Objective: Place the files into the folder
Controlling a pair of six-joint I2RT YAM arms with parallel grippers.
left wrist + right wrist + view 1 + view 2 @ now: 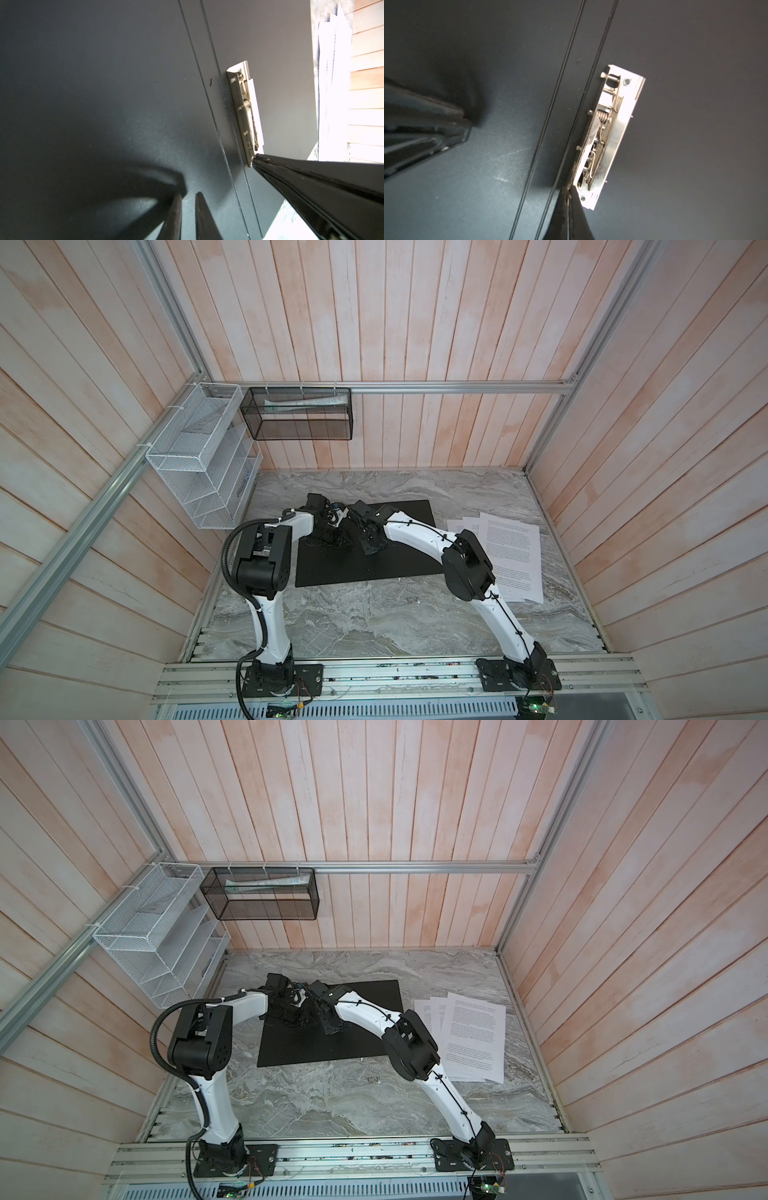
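1. Nearest me is the bare front strip of the worktop (374, 626). Both arms reach over it toward the middle.
2. The folder (374, 568) lies open and flat mid-worktop with its black inside up. Both grippers work over its far-left part, by the spine creases.
3. The left gripper (188, 197) has its jaws nearly together, with only a slit between them, and they grip nothing. The tips point down at the black panel across the creases from the metal clip (610, 133). In the right wrist view they seem to rest on that panel.
4. The right gripper (568, 191) has its jaws pressed together. The tip sits against one end of the clip, and I see nothing clamped between the jaws.
5. The files (513, 547) are fanned flat on the worktop just right of the folder, well apart from both grippers.
6. The right arm's elbow covers the near-left part of the files in both top views. Their print is too small to read, and the left wrist view shows them only as white glare.
7. In both top views the black grippers merge with the black folder, so I cannot make out the jaws or the clip there.
8. Farthest off, a white wire organizer (199, 464) hangs on the left wall and a black mesh basket (299, 414) hangs on the back rail. Something pale lies in the basket, but I cannot tell what.
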